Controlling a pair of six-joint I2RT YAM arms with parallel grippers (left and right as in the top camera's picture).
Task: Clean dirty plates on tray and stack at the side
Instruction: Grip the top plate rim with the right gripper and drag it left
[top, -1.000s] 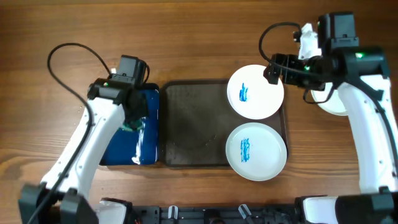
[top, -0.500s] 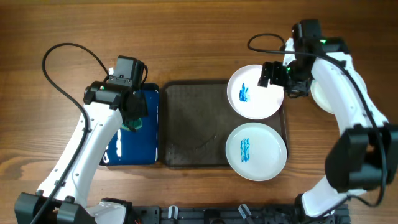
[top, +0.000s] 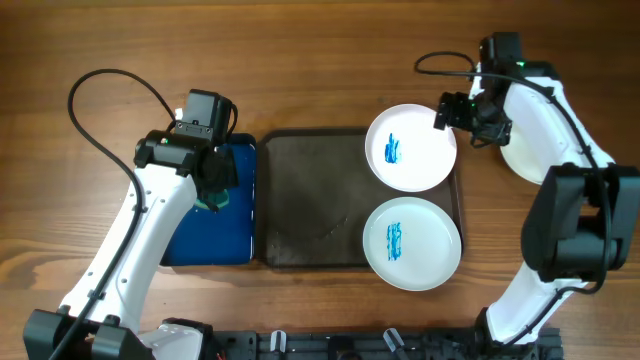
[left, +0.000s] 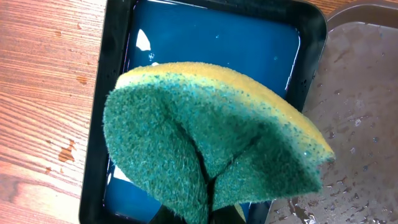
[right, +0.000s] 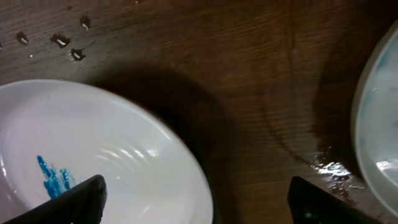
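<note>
Hovering my right end effector (top: 445, 112), fingers spread wide and empty, at the far right rim of the upper dirty plate (top: 408, 150) on the tray (top: 300, 200). In the wrist view, the rim falls between my fingers and the plate's body lies to my left. My left end effector (top: 212, 190) is clamped on a folded sponge (left: 211, 143) over the blue tray (top: 200, 250), well apart, so the right arm is nearer.

Blue-smeared white plates (top: 420, 150), green-yellow sponge (left: 211, 143)
</note>
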